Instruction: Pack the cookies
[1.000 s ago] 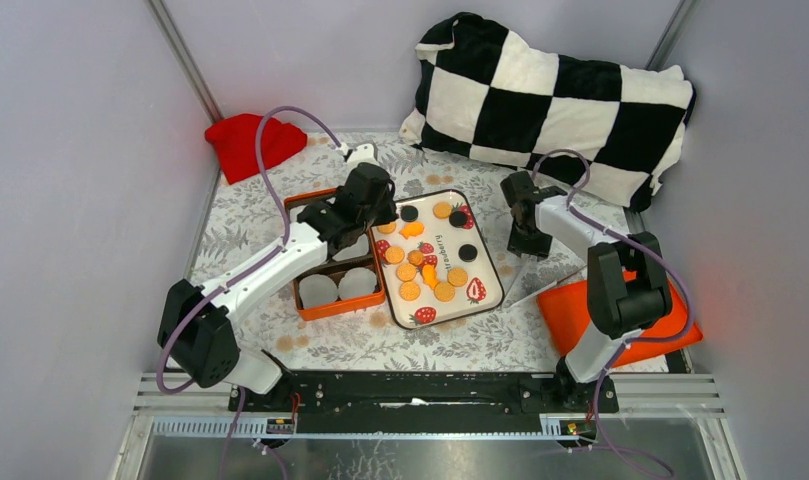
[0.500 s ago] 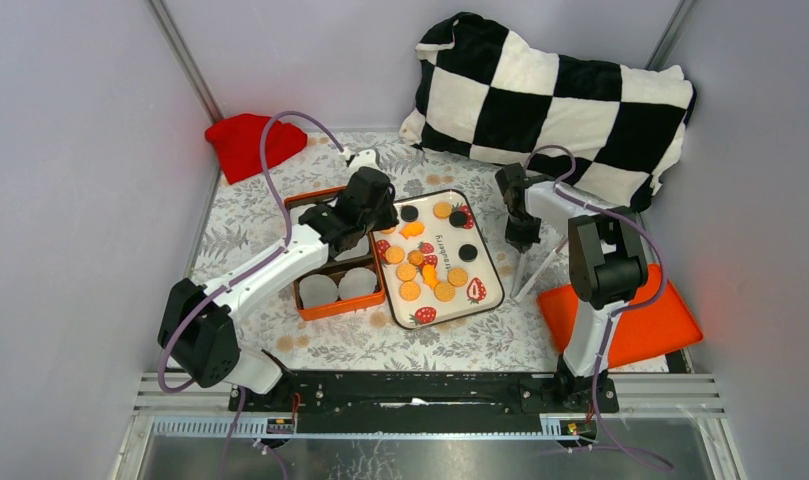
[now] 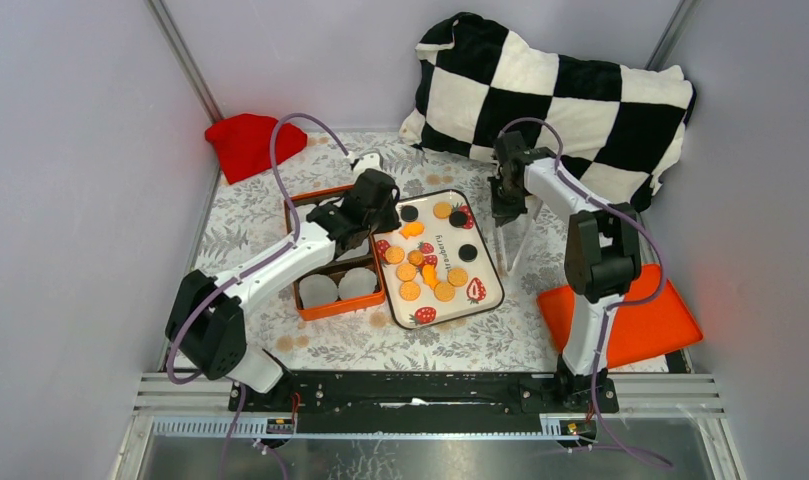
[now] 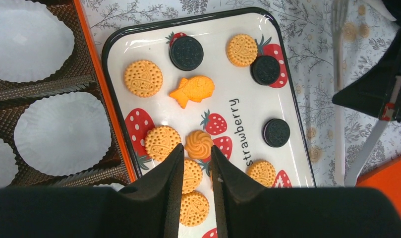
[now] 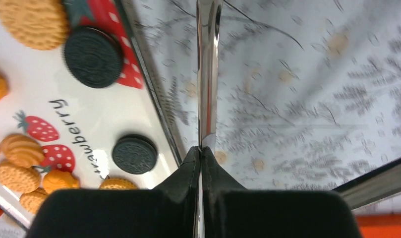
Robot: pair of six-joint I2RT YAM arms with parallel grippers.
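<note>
**Right jaws pinch a metal utensil; cookies lie on the tray**

The right jaws are pressed together on a thin, shiny metal utensil (image 5: pixel 208 74). Its strip runs straight up the right wrist view from between the tips. Beneath it lies the flower-printed counter (image 3: pixel 440 345). In the top view these jaws sit just right of the tray's upper right corner.

The left jaws stand partly apart with nothing clamped between them. In the left wrist view they rise from the bottom edge over the tray (image 4: pixel 139 49), and 2 golden discs show through the gap.

The cookies (image 4: pixel 143 78) all lie on this white, strawberry-printed tray at the centre of the top view. They are mostly golden rounds, with 3 black discs, 2 of them toward the right side, and 1 fish-shaped piece near the top.

Just left of the tray is an orange box (image 4: pixel 96 74) with brown ridged dividers, holding white paper cups (image 4: pixel 62 134).

Farther out in the top view:
- a checkered pillow (image 3: pixel 555 95) at upper right
- a red cloth (image 3: pixel 250 140) at upper left
- an orange sheet (image 3: pixel 640 325) at lower right
</note>
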